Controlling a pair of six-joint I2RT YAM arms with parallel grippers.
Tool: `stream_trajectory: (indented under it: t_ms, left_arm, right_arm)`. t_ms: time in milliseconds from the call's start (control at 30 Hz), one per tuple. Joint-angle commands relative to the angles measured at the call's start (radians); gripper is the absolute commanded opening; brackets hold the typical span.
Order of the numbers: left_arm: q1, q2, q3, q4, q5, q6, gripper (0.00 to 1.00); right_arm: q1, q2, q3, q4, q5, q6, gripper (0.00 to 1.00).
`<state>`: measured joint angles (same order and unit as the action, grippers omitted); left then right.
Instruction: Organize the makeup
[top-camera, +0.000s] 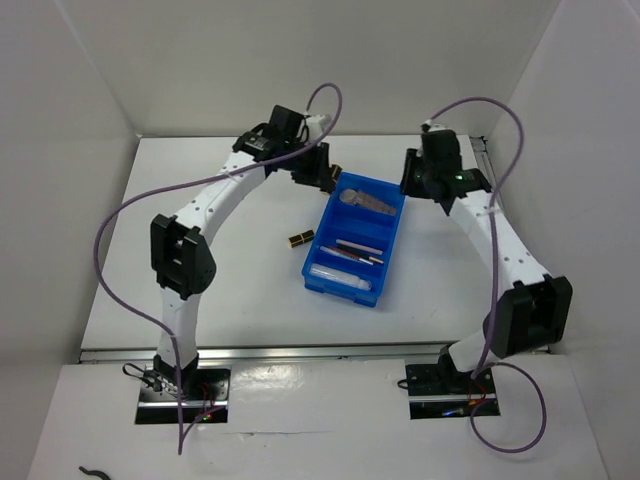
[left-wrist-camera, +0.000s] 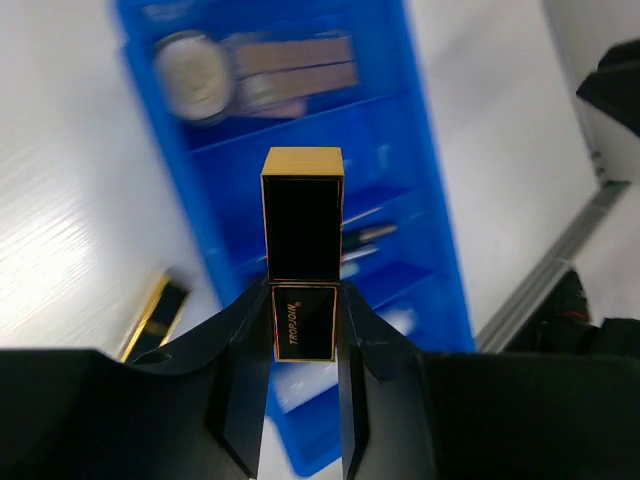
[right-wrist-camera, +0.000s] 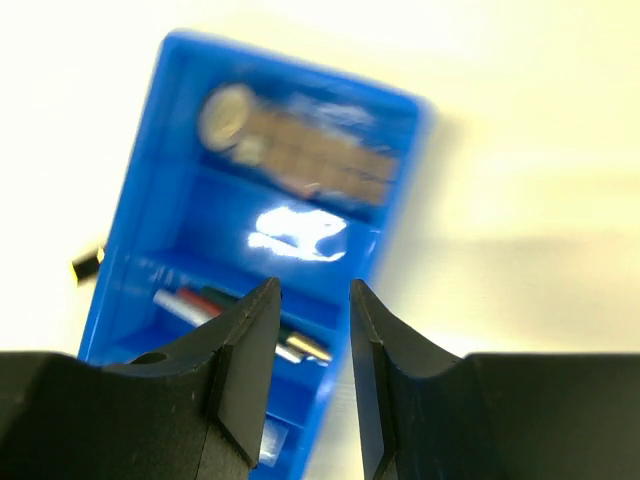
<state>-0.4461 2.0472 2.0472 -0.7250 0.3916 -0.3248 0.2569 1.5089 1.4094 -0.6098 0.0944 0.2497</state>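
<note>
Holding a lipstick (left-wrist-camera: 303, 240) clamped in the left pincer (left-wrist-camera: 303, 320), up off the bench (top-camera: 240, 300) near the far end of the bin (top-camera: 318, 262).
Judging the step as carrying it over a compartment: keeping it upright, lowering inside the walls before releasing, avoiding the pencils (top-camera: 358, 250). Seeing the grip on its lower half only in the left wrist view, plus a second lipstick (left-wrist-camera: 155, 315) lying on the bench; finding the right pincer (right-wrist-camera: 312, 310) partly open and empty only in its own view.

I hold black-gold lipstick (left-wrist-camera: 303, 240) upright; second lipstick (top-camera: 300, 238) flat on table (top-camera: 250, 300) beside blue bin (top-camera: 340, 291); pencils (top-camera: 358, 252), round compact (top-camera: 350, 197) inside bin.
</note>
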Motion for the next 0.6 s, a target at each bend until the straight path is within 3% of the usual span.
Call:
stream_trajectory:
  t_ms: [0, 267, 567]
  left_arm:
    - [-0.072, 0.091, 0.089, 0.05, 0.15, -0.026, 0.0]
    - [-0.152, 0.257, 0.203, 0.088, 0.15, 0.004, 0.0]
    - [-0.152, 0.337, 0.203, 0.128, 0.128, -0.028, 0.0]
  right_arm:
    - [-0.076, -0.111, -0.046, 0.058, 0.016, 0.06, 0.42]
    - [-0.218, -0.194, -0.107, 0.03, -0.064, 0.069, 0.42]
    - [-0.232, -0.225, -0.116, 0.012, -0.065, 0.048, 0.42]
